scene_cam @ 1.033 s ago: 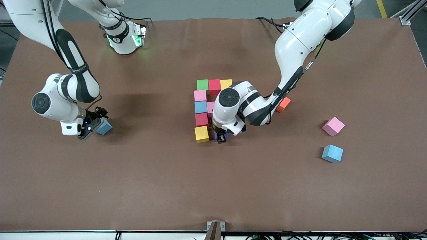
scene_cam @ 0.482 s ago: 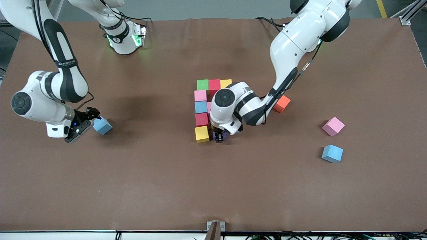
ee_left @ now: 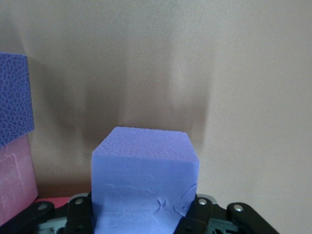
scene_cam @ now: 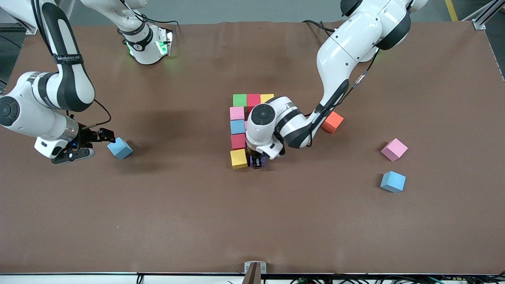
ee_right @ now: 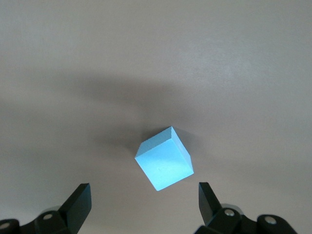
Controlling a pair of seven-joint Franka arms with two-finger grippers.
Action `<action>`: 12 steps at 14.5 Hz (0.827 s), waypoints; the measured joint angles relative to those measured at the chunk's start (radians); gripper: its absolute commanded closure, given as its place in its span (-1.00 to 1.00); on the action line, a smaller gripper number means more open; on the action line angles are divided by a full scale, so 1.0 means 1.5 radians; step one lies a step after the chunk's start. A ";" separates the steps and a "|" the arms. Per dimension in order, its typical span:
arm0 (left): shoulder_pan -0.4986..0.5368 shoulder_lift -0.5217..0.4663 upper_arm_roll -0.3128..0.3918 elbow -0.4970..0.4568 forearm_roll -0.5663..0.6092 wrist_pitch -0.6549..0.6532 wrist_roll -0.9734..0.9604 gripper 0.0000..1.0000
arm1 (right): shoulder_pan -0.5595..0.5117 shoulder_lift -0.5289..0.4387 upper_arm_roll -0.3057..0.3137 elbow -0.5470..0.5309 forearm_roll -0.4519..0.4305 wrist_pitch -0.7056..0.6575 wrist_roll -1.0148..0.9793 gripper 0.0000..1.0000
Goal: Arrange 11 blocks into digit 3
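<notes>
Your right arm has pulled back toward its end of the table. Its right gripper (scene_cam: 85, 144), fingers wide apart, now sits at nine o'clock of the lone light blue foam cube (scene_cam: 120, 148), which rests loose, so that cube waits. Your left gripper (scene_cam: 257, 162) is clamped on the purple foam cube (ee_left: 145, 187), low beside the yellow foam cube (scene_cam: 238, 158) at three o'clock. The left arm hides the middle of the half-built digit 3 (scene_cam: 238, 126).

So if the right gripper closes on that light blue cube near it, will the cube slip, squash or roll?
The light blue cube looks matte and foam-like, so it probably grips well and gives a little. Flat faces make rolling unlikely. It sits turned relative to the open right gripper, so the fingers may meet corners and twist it first.
</notes>
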 measured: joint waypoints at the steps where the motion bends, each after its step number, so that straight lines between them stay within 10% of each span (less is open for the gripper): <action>1: -0.004 0.002 0.004 0.003 0.000 0.000 0.000 0.56 | 0.005 -0.005 0.001 0.000 0.000 -0.003 0.039 -0.98; 12: -0.015 0.010 0.012 0.019 0.000 0.000 -0.001 0.56 | 0.045 -0.080 -0.003 0.172 0.000 -0.271 0.229 -0.98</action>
